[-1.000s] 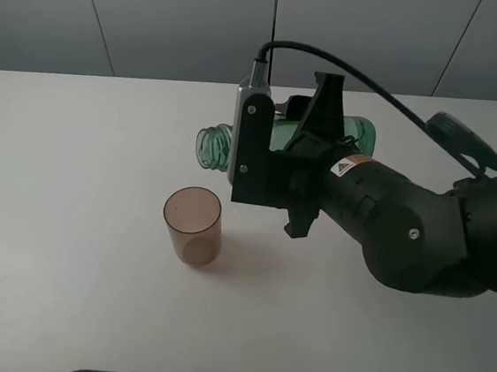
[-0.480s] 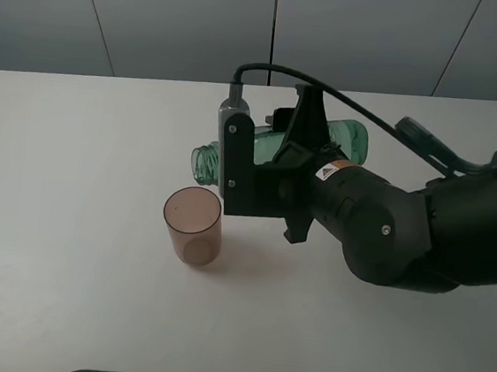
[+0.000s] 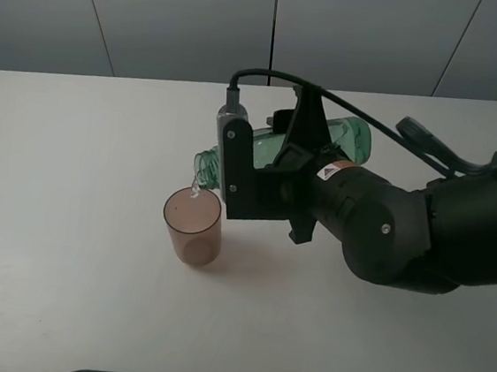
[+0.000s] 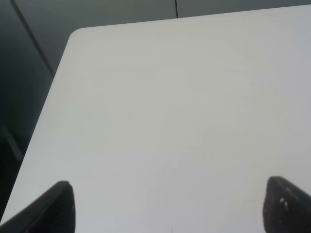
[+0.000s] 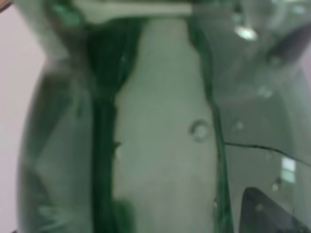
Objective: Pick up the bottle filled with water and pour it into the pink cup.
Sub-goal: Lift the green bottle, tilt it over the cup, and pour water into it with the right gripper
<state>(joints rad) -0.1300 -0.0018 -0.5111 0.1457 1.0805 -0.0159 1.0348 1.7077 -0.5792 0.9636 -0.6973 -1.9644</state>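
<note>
bottle: almost level, clamped in the right gripper, mouth just above the pink cup | step: pouring; should tilt slowly, mouth over the rim (thin stream may miss) | contents: both levels unclear | left gripper: spread wide, holding nothing

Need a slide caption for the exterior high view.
Right gripper tips the green bottle, water trickling from its mouth into the pink cup.
</note>
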